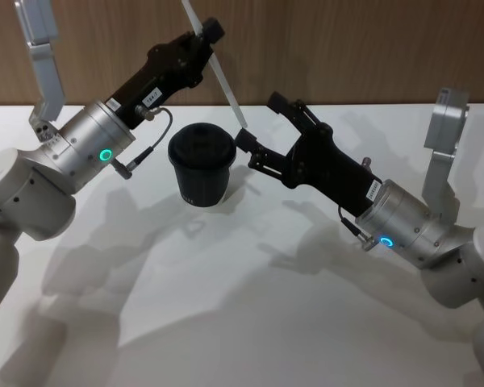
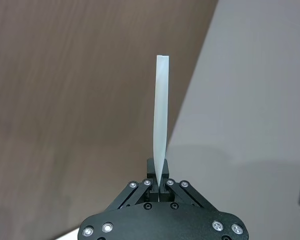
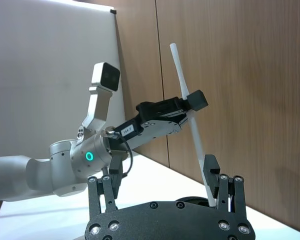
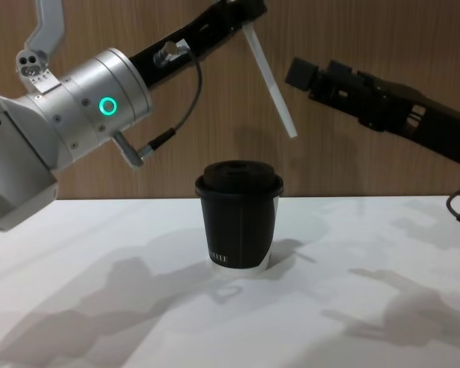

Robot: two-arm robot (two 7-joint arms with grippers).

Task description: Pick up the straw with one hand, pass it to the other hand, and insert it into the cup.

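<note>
nearest us the cup [image 1: 200,165] stands lidded, no straw in it. just behind, our right gripper [image 1: 258,121] gapes wide beside the lower end of the straw [image 1: 222,81]. farther up, our left gripper [image 1: 208,34] pinches it. we judge pickup done, handover midway, insertion left.

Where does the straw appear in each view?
Head view: the straw slants at top centre.
Left wrist view: the straw juts from the left claw.
Right wrist view: the straw crosses the wood wall.
Chest view: the straw slants above the cup.
Shared landmark: the left claw gripping it.
</note>
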